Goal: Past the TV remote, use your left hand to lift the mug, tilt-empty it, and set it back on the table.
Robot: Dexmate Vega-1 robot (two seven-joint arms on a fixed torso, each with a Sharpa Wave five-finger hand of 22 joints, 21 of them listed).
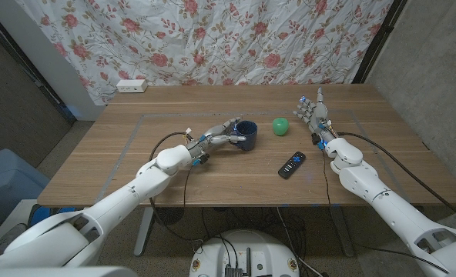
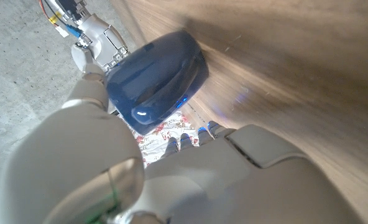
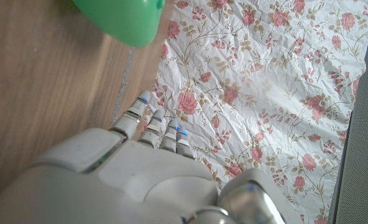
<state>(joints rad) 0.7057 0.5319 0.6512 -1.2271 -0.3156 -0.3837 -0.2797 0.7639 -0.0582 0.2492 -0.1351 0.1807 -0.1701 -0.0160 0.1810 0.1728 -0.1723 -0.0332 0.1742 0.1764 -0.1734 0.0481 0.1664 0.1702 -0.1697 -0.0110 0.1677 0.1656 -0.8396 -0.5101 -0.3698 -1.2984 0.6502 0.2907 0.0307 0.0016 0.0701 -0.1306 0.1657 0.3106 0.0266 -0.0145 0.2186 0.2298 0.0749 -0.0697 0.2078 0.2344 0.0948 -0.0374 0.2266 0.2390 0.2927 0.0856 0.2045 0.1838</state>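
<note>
Head view: left hand (image 1: pixel 219 138) fingers clasp the upright mug (image 1: pixel 246 134), mouth upward.

Improvised robot test room: a wooden worktop (image 1: pixel 174 169) stands on a concrete floor, with a floral sheet (image 1: pixel 212 38) hung as backdrop at 12 o'clock and a power strip (image 1: pixel 132 86) at 11 o'clock.

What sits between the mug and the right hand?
In the head view, a green ball lies between the mug and the right hand.
</note>
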